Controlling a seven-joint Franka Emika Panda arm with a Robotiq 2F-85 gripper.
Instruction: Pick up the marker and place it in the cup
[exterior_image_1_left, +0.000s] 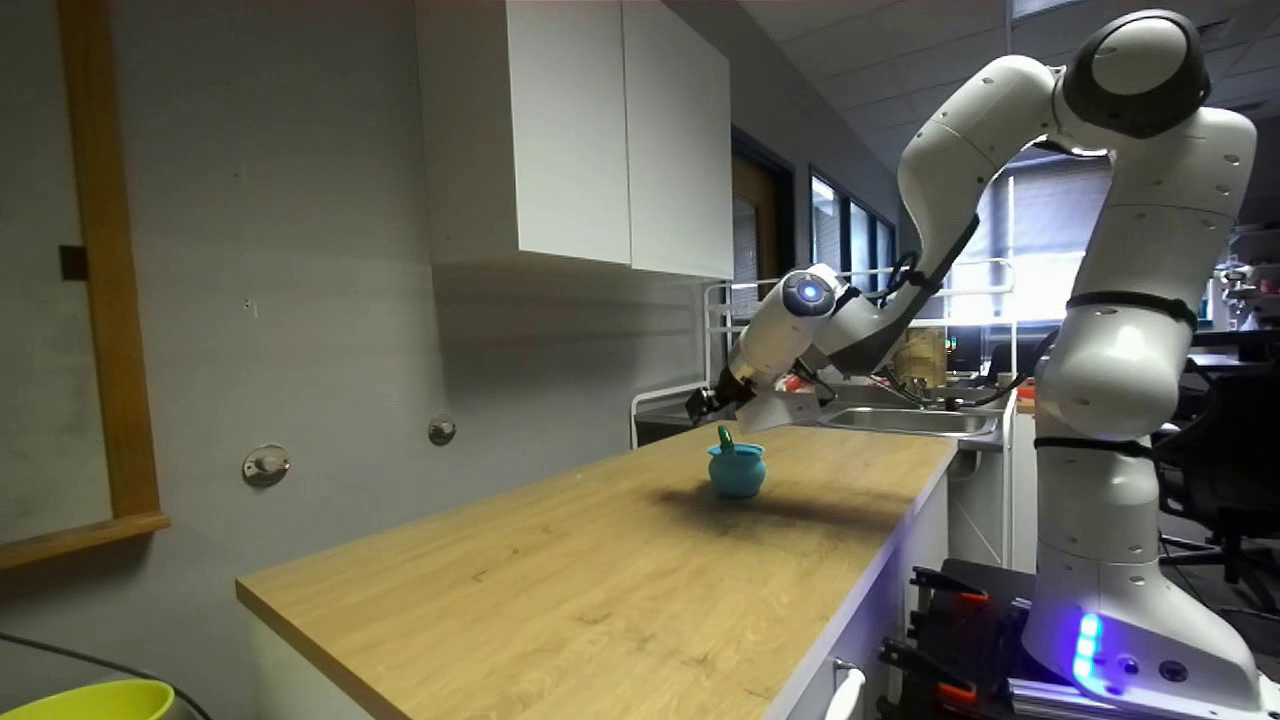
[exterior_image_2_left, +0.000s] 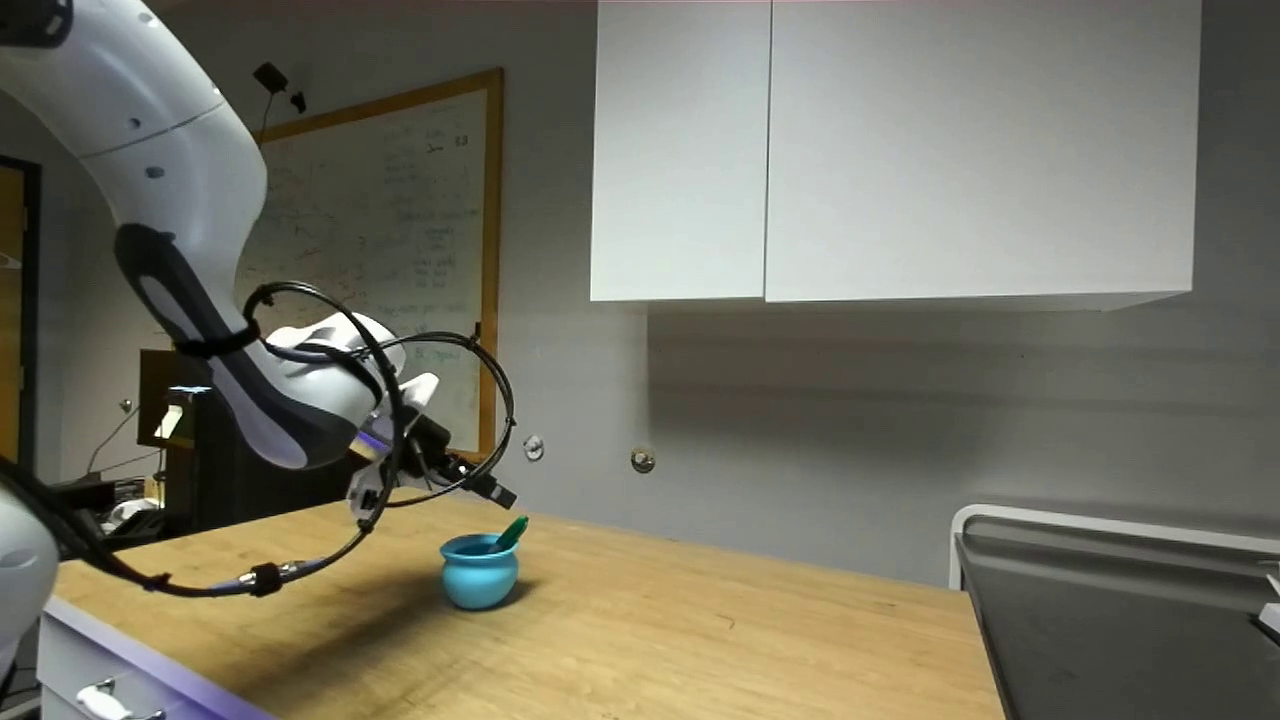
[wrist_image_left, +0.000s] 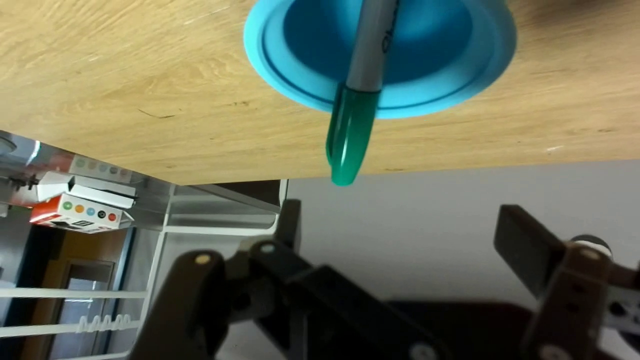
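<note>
Since the marker (wrist_image_left: 362, 92) is in the cup (exterior_image_2_left: 479, 580), I think the placing is done, and the last step is to take the pincer (wrist_image_left: 400, 220) away. Next, it should go up and back slowly; if it dips or swings, it might bump the marker and tip the cup. The marker is lower than the pincer, near its fingers (wrist_image_left: 525, 245) but not touching them: the wrist view shows a gap. Its green cap (wrist_image_left: 352, 135) sticks up and leans out over the rim (wrist_image_left: 440, 101), and its other end does not show. The cup stands upright, close by and lower than the pincer in both exterior views. The pincer's two fingers are wide apart, and nothing is held between them. The desk (exterior_image_1_left: 560, 580) lies below the pincer and carries the cup. Past the fingers is the wall (exterior_image_1_left: 340, 350), and the cupboard (exterior_image_1_left: 570, 130) hangs higher up than the pincer.
</note>
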